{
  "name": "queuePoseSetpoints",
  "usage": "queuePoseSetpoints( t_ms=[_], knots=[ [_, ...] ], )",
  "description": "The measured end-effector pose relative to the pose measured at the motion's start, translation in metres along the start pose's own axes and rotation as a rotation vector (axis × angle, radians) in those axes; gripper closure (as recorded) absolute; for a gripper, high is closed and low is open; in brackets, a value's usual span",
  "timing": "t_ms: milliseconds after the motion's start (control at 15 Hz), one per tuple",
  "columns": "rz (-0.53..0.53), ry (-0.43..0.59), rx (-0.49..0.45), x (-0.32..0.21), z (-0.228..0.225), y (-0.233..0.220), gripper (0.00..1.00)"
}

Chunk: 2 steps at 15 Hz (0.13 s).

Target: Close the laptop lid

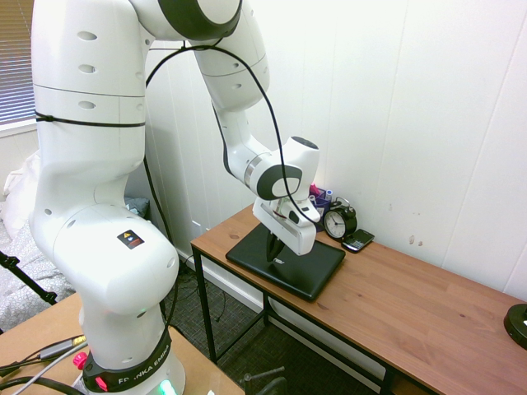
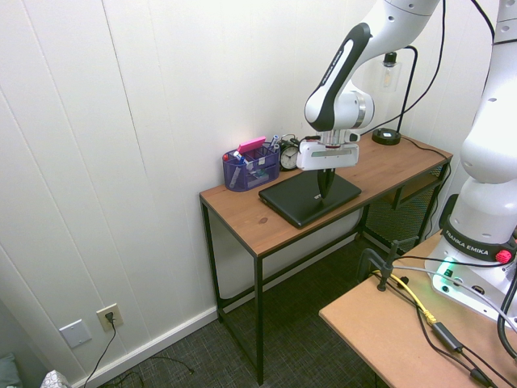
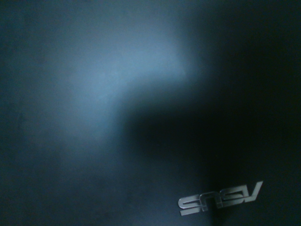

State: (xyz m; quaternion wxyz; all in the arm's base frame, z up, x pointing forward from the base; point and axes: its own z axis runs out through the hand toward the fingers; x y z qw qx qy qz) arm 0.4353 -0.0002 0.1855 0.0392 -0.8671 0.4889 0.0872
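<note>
Laptop lid (image 1: pixel 309 267) lies flat and shut on the wooden table (image 1: pixel 412 304); the tool (image 1: pixel 275 257), fingers together, points down onto its matte black top.

A glossy white arm (image 1: pixel 107 206) with rounded segments and dark grey joint rings is seen, trailed by a black cable (image 1: pixel 263 107), with "FRANKA EMIKA" printed on its black base band (image 1: pixel 132 370).

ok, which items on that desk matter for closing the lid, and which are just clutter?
In play:
- laptop lid, lying flat
- gripper, jaws shut, down at the lid

Clutter:
- alarm clock
- phone
- blue organizer
- black round object
</note>
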Motion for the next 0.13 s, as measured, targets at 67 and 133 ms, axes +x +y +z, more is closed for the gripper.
queuePoseSetpoints(
  t_ms=[67,133],
  knots=[
    [0.001,0.006,0.008,0.0003,-0.0048,0.0008,1.0],
    [0.002,0.01,0.015,-0.0001,-0.0099,0.0029,1.0]
  ],
)
